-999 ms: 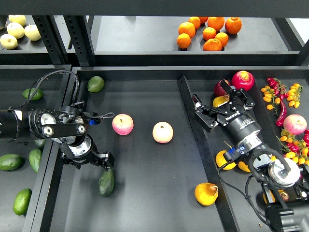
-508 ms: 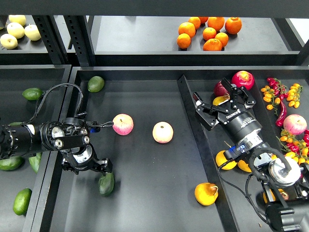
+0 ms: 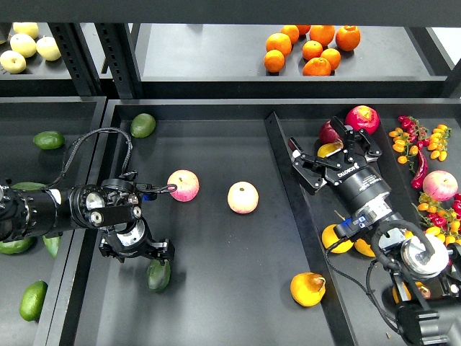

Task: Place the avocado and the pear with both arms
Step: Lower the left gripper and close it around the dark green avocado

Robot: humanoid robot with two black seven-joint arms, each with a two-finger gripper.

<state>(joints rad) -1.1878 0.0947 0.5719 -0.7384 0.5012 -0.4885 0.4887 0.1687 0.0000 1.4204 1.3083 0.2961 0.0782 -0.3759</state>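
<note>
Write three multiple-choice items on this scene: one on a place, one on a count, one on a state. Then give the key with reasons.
1. Where does the pear lie?
A. top shelf
B. middle tray, near right corner
C. left tray

2. How many apples lie in the middle tray?
A. two
B. four
C. none

3. How is the right gripper?
A. shut on an orange
B. shut, empty
C. open, empty

Key: 1 B, the pear sits low by the divider. 2 A, one apple and another. 3 C, its fingers are spread with nothing held between them.
</note>
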